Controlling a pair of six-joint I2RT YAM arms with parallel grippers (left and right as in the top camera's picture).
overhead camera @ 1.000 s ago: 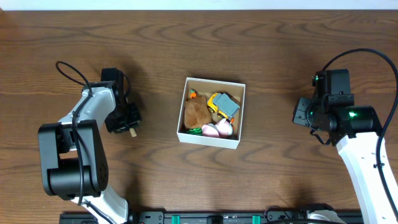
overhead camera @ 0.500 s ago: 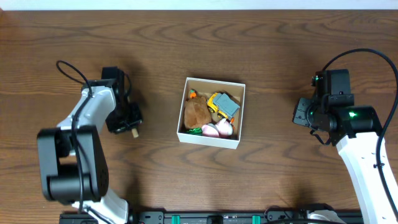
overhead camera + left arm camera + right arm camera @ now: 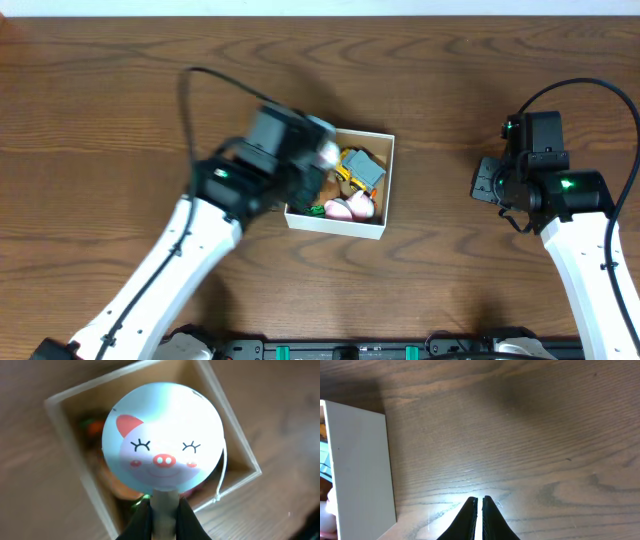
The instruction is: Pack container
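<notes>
Container beneath pig-faced disc

The container is a square, shallow cardboard box with white outer walls and a tan-brown inside, standing open side up near the middle of the table and turned slightly clockwise. Small toys fill its 3 o'clock half; its 9 o'clock side is hidden.

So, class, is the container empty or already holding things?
Not empty: the container holds a yellow toy truck and a pink toy; the left arm hides the rest.
</notes>
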